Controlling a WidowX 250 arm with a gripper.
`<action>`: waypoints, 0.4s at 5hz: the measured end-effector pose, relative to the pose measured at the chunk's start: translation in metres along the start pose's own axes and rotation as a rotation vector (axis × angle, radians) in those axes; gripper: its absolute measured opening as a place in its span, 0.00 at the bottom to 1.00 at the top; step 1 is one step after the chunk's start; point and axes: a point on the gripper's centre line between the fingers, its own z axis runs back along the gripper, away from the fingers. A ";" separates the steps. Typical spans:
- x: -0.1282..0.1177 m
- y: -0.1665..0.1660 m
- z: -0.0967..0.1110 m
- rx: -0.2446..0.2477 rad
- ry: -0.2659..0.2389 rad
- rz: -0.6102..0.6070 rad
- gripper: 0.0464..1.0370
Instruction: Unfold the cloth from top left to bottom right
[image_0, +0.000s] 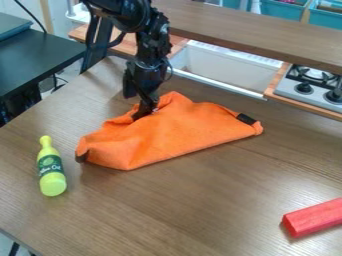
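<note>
Red block nearest; orange cloth folded, rumpled; 2 dark patches.

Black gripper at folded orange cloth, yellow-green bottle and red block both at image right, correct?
Not quite: the camera view shows the yellow-green bottle at image left. Red block at image right and black gripper at the folded orange cloth are correct.
</note>
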 end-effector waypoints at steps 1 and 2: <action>0.000 0.000 0.000 0.001 0.000 0.007 0.66; 0.002 0.001 0.000 0.007 -0.008 0.009 0.35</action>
